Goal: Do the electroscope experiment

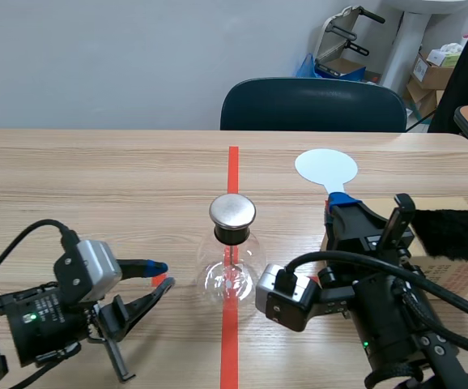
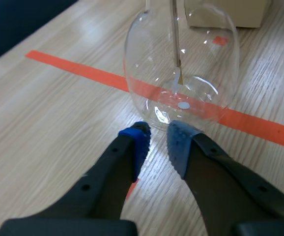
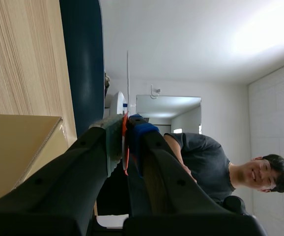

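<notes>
Electroscope (image 1: 231, 261) mid-table, left tool (image 1: 163, 274) just left of it, paddle (image 1: 325, 168) in right tool (image 1: 339, 204), box (image 1: 461, 279) at right.

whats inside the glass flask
A thin rod hangs down the middle of the glass flask, ending in a small leaf above the base. Its upper end is hidden by the black collar under the metal cap.

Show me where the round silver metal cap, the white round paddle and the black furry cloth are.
round silver metal cap (image 1: 232, 210): scene view, centre of its top face.
white round paddle (image 1: 325, 167): scene view, middle of its flat disc.
black furry cloth (image 1: 453, 234): scene view, middle of the fur.
</notes>
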